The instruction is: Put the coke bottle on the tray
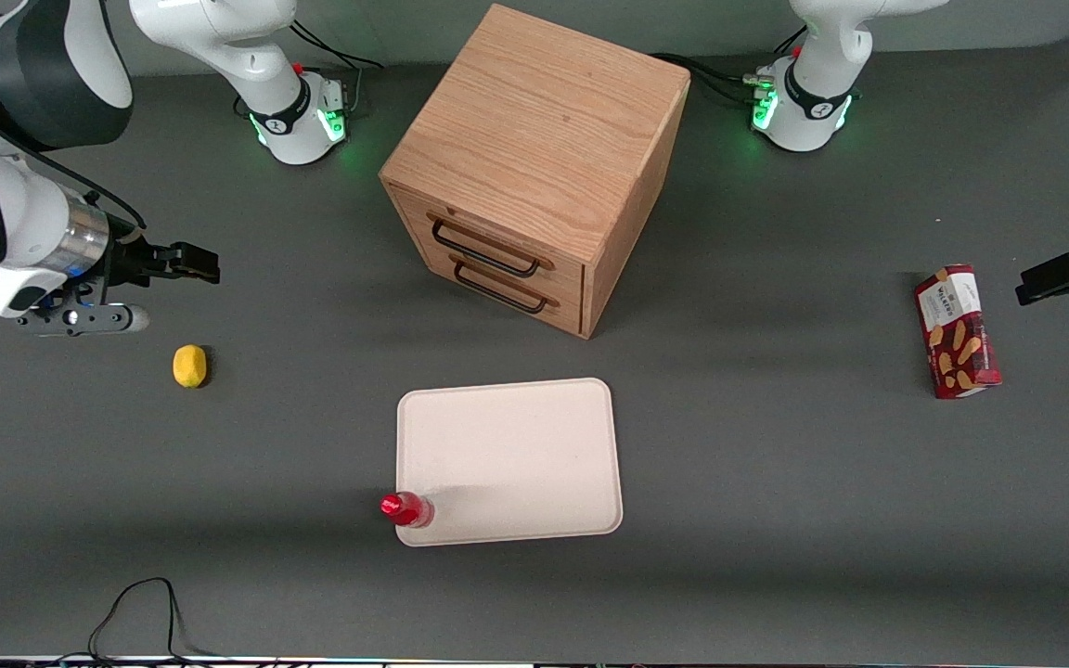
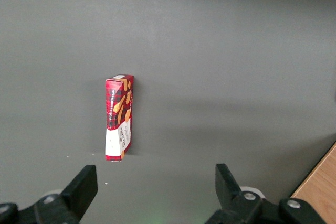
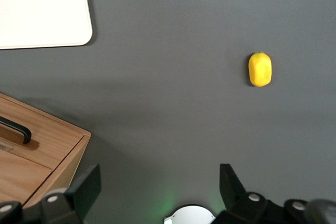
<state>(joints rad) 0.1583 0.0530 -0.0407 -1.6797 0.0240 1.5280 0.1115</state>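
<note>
Front view, read from the working arm's end across. First the right gripper (image 1: 205, 264), raised above the table (image 1: 776, 464), fingers spread wide apart, pinching nothing. At its 6 o'clock, nearer the camera, a yellow lemon (image 1: 189, 366) lying alone. At roughly 4 o'clock from the gripper and well apart from it, the coke bottle (image 1: 407, 509): upright, long axis vertical, red cap on top, standing at the 7 o'clock corner of the tray (image 1: 534, 445). Hard to tell whether fully inside the rim or perched on it. At the tray's 12 o'clock, a wooden drawer cabinet (image 1: 534, 167). Toward the parked arm's end, a red snack box (image 1: 957, 331).

Right wrist view: fingers (image 3: 84, 187) wide open, lemon (image 3: 260, 69) and one tray corner (image 3: 42, 9) visible, no bottle. Probably a long reach down and toward 4 o'clock if any correction needed.
</note>
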